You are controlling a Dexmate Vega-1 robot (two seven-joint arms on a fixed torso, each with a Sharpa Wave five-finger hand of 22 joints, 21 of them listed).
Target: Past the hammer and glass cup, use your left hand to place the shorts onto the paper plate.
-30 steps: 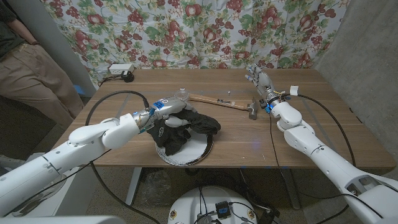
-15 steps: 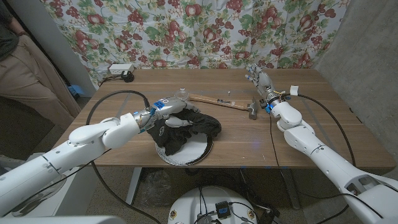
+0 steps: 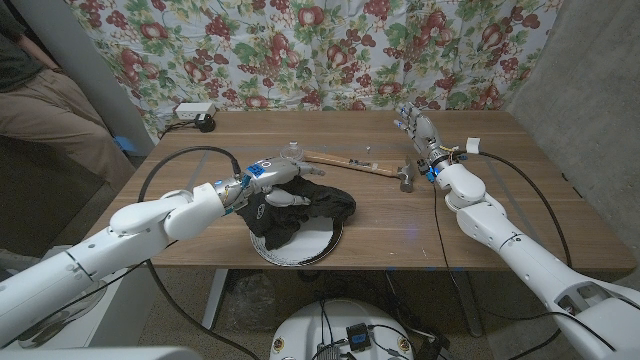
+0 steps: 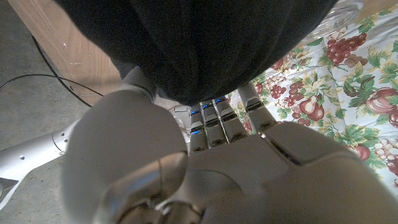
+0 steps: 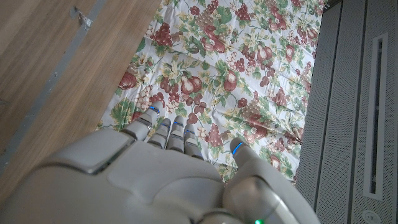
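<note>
Shorts [image 3: 300, 208] draped over paper plate [image 3: 322, 244], gripped by left hand [image 3: 272, 186] for placement. Right hand [image 3: 417, 130] held aside, fingers loosely extended, nothing held.

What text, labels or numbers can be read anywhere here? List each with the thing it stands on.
None can be read.
The black shorts on the white paper plate carry a small pale mark, too blurred to read.
The white power strip at the table's far edge shows no legible marking.

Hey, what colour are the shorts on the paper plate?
Black; the shorts show best in the head view.
</note>
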